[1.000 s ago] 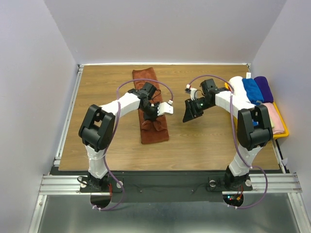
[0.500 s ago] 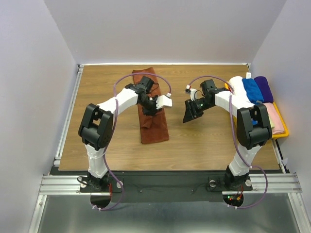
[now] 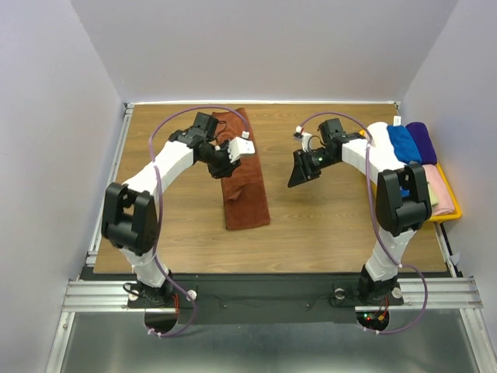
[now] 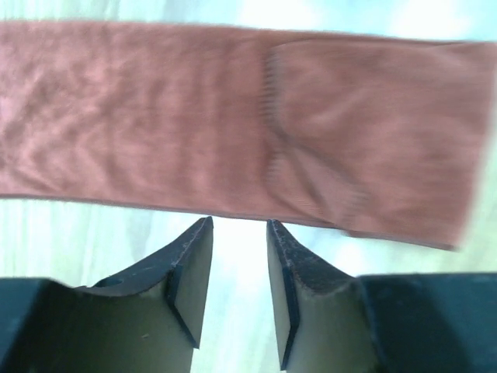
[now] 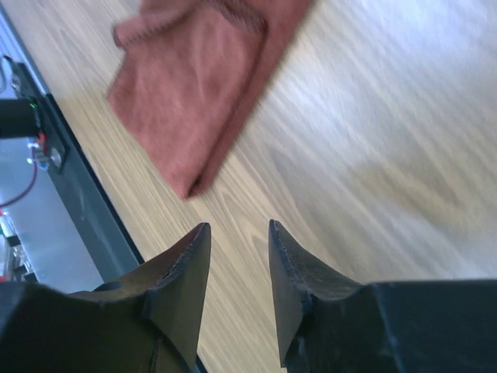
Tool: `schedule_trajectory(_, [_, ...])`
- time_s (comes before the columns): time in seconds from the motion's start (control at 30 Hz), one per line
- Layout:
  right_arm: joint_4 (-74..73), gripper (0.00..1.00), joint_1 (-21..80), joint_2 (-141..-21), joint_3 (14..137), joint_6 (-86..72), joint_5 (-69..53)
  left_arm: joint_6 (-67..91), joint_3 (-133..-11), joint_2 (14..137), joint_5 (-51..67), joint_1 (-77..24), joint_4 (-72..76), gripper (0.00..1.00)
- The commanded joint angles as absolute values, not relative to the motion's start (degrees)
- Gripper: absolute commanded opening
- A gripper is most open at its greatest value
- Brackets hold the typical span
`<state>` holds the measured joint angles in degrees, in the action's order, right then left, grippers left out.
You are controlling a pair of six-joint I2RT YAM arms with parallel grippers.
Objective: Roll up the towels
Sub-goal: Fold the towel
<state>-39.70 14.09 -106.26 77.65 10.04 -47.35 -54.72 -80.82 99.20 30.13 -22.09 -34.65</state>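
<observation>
Rolling this well likely means pinching one short end squarely and keeping the edges aligned. The left claw [image 4: 238, 225] hovers by the long edge of the rust-brown towel [image 3: 247, 194], a flat folded strip on the surface [image 3: 171, 225], centre-left. Its jaws are narrowly parted and empty. The right claw [image 5: 238, 225] hangs right of it, likewise part-open, holding nothing.

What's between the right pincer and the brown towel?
Only bare wooden table lies between the right pincer and the brown towel; the top view shows it.
</observation>
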Motion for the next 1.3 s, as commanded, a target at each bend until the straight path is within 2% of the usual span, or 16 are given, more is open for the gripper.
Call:
schedule_trajectory(0.0, [-39.11, 0.39, 16.43, -108.71, 81.91, 8.27, -50.8, -51.24, -76.91, 93.17, 37.6, -22.94, -37.16, 0.38])
schedule_trajectory(0.17, [-38.5, 0.38, 19.77, -111.88, 85.59, 6.34, -51.5, -49.49, -69.9, 91.41, 41.04, -27.5, -37.46, 0.31])
schedule_trajectory(0.53, [-37.62, 0.36, 20.57, -116.01, 89.39, 3.6, -52.21, -43.95, -66.27, 97.91, 42.1, -28.65, -30.86, 0.31])
schedule_trajectory(0.67, [-37.53, 0.37, 20.65, -116.1, 88.68, 3.69, -51.94, -40.08, -66.61, 99.31, 36.49, -27.42, -23.92, 0.33])
schedule_trajectory(0.77, [-37.44, 0.42, 20.74, -116.45, 88.94, 3.69, -51.77, -39.29, -69.16, 101.42, 32.89, -26.28, -22.94, 0.34])
schedule_trajectory(1.1, [-37.09, 0.43, 21.36, -117.86, 90.97, 3.16, -50.89, -38.32, -73.39, 101.69, 21.72, -23.29, -19.77, 0.37])
schedule_trajectory(1.27, [-37.0, 0.43, 22.15, -117.34, 91.49, 3.16, -51.85, -42.18, -69.01, 93.45, 30.93, -23.02, -20.75, 0.42])
